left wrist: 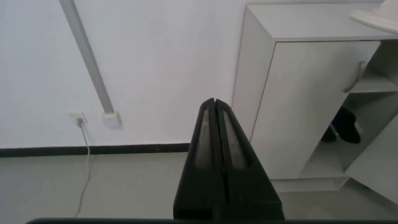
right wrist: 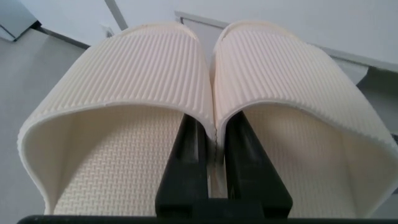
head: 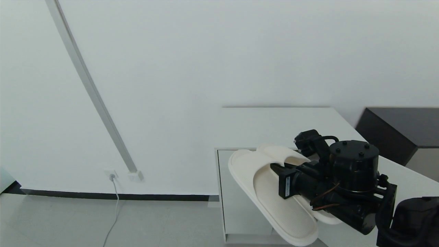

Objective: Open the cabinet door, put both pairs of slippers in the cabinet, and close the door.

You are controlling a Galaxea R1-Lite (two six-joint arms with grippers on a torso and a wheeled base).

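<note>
Right hand pinches cream slippers together, partly hiding cabinet; left hand closed.

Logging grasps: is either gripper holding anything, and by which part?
The right gripper holds the pair of cream slippers, one finger in each, pinching their adjoining upper edges. The left gripper is shut, empty.

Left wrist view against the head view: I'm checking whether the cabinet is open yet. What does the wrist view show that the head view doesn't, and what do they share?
Left wrist only: the shut left gripper and the front of the cabinet, its open compartment with what look like dark shoes inside. Head only: the right gripper clamped on the white slippers above the cabinet top, and a dark unit beside it. Both: cabinet, wall socket, slanted conduit.
</note>
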